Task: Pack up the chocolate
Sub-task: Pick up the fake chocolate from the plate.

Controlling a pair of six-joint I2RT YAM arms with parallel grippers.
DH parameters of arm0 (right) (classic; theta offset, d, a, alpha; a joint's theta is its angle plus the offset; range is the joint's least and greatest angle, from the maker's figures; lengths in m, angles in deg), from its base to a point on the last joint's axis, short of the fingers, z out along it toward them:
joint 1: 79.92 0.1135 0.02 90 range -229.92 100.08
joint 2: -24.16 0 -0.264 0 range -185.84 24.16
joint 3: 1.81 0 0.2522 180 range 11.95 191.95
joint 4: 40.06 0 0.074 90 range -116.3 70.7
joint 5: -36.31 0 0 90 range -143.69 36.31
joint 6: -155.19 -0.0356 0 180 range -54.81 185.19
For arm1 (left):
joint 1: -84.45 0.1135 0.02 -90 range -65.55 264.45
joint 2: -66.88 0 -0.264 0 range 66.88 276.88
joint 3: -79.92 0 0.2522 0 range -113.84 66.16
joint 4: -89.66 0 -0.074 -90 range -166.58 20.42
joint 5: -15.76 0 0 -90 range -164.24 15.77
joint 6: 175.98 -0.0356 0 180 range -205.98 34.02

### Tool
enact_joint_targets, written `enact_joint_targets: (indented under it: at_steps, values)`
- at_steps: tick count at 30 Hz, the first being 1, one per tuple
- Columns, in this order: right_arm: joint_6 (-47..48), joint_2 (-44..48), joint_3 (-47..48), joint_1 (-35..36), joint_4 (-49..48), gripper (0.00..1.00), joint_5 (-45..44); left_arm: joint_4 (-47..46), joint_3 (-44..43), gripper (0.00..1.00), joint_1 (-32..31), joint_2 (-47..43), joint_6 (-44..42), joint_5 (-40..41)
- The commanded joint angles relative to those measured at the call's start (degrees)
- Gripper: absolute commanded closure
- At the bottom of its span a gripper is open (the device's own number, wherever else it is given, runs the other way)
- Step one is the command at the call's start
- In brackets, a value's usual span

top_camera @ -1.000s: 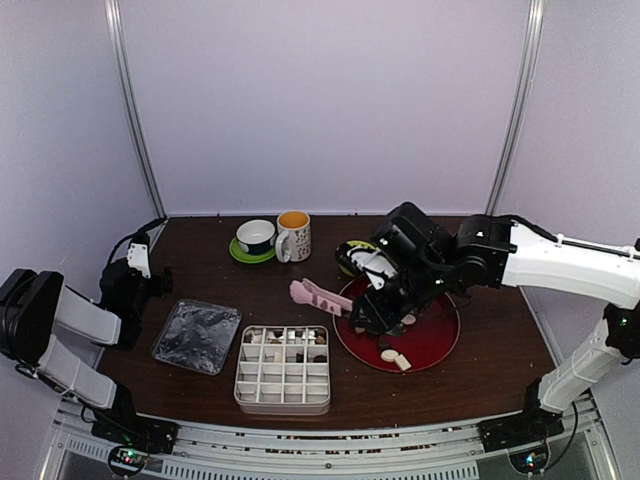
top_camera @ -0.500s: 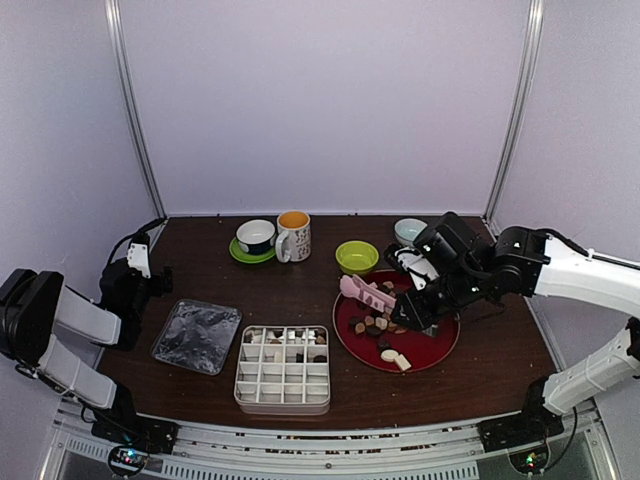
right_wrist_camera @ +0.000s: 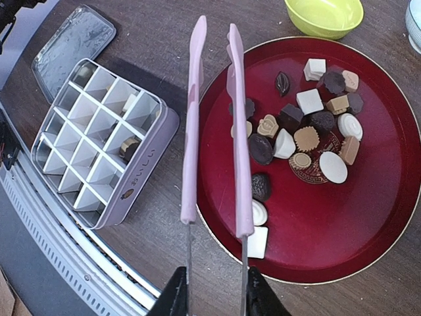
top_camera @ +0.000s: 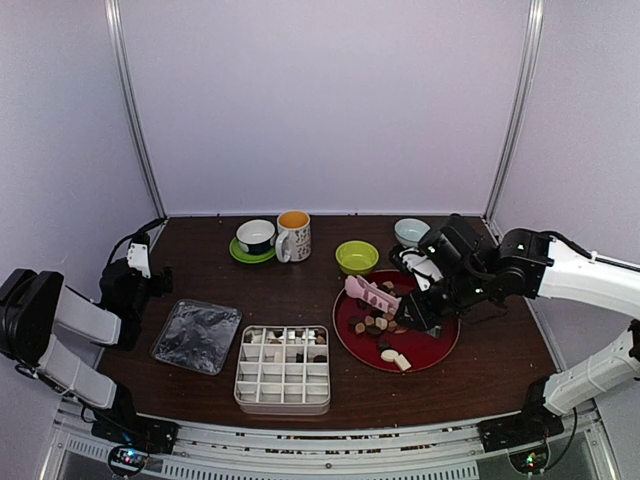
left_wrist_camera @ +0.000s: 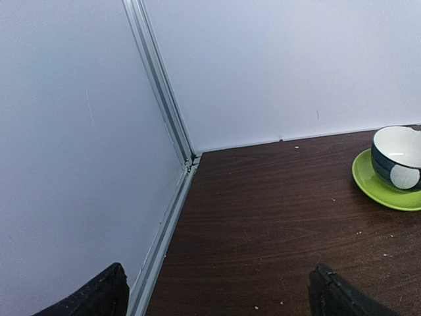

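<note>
The chocolate (top_camera: pixel 378 322) lies as several dark brown, tan and cream pieces on a red plate (top_camera: pixel 440 345); the right wrist view shows the pieces (right_wrist_camera: pixel 306 138) and the plate (right_wrist_camera: pixel 368 224) close up. A few pieces sit in the white gridded box (top_camera: pixel 283 400), also seen in the right wrist view (right_wrist_camera: pixel 141 178). My right gripper (top_camera: pixel 425 305) (right_wrist_camera: pixel 212 289) is shut on pink tongs (top_camera: pixel 370 294) (right_wrist_camera: pixel 237 131), held above the plate's left edge with their tips apart and empty. My left gripper (top_camera: pixel 148 275) (left_wrist_camera: pixel 217 296) is open and empty at the far left by the wall.
The box's clear lid (top_camera: pixel 197 336) (right_wrist_camera: pixel 72 43) lies left of the box. A green bowl (top_camera: pixel 357 257) (right_wrist_camera: pixel 323 14), a mug (top_camera: pixel 293 236), a cup on a green saucer (top_camera: pixel 256 238) (left_wrist_camera: pixel 396 158) and a pale bowl (top_camera: pixel 409 231) stand at the back.
My right gripper has moved to the right with the tongs, from near the box side of the plate to over the plate. The left arm has not moved.
</note>
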State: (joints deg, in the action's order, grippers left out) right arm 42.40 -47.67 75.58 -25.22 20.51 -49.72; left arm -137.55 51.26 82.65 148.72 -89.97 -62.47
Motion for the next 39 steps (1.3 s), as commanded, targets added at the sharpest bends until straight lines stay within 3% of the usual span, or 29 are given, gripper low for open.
enact_joint_targets:
  at_steps: [1,20,39]
  values:
    - [-0.24,1.43,-0.45,-0.65,-0.88,0.73,-0.28,-1.6,-0.93,0.02,0.54,-0.03,0.08,0.24]
    - [-3.31,8.42,-11.15,-6.88,8.65,0.74,-0.34,-1.59,-0.92,0.02,0.51,-0.02,0.05,0.28]
    - [-6.13,8.64,-16.27,-7.41,8.3,0.75,0.45,-1.52,-0.95,0.02,0.49,-0.02,0.03,0.25]
